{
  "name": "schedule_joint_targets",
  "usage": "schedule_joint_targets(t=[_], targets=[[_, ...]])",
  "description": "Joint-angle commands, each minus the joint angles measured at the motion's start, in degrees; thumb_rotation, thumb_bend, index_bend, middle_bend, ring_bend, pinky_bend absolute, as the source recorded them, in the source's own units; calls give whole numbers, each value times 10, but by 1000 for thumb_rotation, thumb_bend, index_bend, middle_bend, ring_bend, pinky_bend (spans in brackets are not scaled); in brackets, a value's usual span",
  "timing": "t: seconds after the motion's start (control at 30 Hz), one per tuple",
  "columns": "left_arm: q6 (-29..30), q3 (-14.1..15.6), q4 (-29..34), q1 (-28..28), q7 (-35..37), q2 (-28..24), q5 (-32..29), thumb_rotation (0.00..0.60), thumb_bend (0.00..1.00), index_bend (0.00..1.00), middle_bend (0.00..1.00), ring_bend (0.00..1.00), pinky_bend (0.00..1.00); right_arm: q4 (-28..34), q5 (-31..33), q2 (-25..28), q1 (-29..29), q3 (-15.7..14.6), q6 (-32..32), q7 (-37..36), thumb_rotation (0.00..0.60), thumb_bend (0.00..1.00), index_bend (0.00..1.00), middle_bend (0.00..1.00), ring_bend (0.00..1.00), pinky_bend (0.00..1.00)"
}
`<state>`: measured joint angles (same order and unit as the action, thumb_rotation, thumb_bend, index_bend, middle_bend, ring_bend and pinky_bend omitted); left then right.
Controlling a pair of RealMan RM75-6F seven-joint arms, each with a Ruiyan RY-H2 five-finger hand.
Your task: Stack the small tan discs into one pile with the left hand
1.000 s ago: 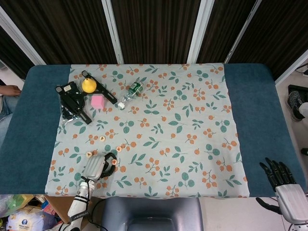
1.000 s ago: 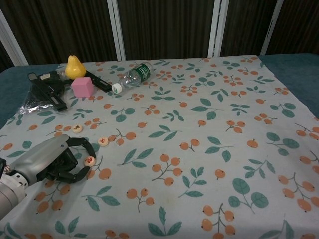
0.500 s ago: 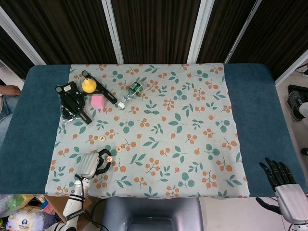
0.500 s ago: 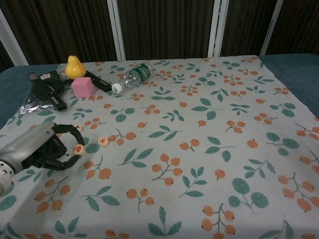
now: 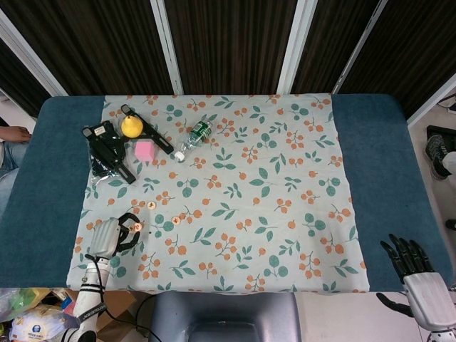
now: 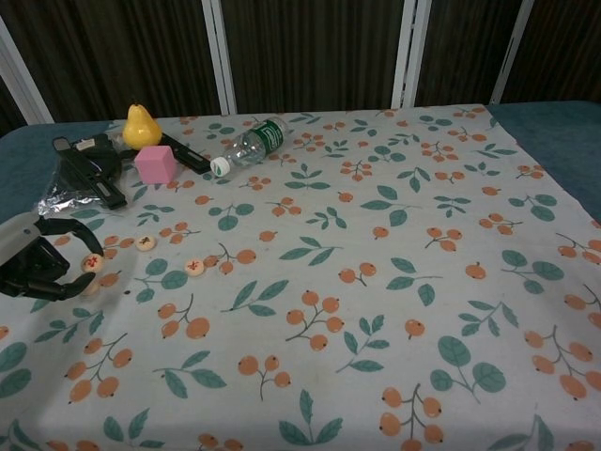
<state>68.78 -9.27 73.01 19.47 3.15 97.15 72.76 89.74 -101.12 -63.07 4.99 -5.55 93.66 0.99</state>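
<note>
My left hand (image 5: 110,236) (image 6: 33,258) hovers over the cloth's front-left part and pinches one small tan disc (image 5: 135,227) (image 6: 92,263) at its fingertips, above another on the cloth. Two more tan discs lie flat on the cloth to its right: one (image 5: 151,205) (image 6: 145,242) further back, the other (image 5: 176,220) (image 6: 194,266) a little further right. They lie apart, not stacked. My right hand (image 5: 417,274) hangs off the table's front-right corner, holding nothing, fingers spread; the chest view does not show it.
At the back left stand a yellow pear (image 5: 130,126) (image 6: 139,125), a pink cube (image 5: 144,149) (image 6: 155,163), a black tool on plastic wrap (image 5: 107,151) (image 6: 89,164), and a lying water bottle (image 5: 192,140) (image 6: 249,146). The floral cloth (image 5: 285,214) covers the blue table.
My left hand has carried the pinched disc off the cloth and moved it left, past the disc lying further back. The other three discs and my right hand stayed put.
</note>
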Motion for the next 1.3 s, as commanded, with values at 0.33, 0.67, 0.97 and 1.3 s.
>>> schedule_joint_targets(t=[0.33,0.67,0.97,1.3], targets=[[-12,0,-26,2,9,7,-10,600,390,476,1000,1000,1000,1,3,0,-1,1,-3,1,600,102,0,0,0,0],[-18,-1,-35,2,17,6,-13,600,390,472,1000,1000,1000,3,5,-1,-2,2,-6,5,600,102,0,0,0,0],[-20,-1,-36,3,15,6,-13,600,393,447,1000,1000,1000,3,5,0,-2,2,-5,2,600,102,0,0,0,0],[-22,0,-37,3,18,4,-13,600,392,445,1000,1000,1000,3,6,-1,-3,2,-6,5,600,102,0,0,0,0]])
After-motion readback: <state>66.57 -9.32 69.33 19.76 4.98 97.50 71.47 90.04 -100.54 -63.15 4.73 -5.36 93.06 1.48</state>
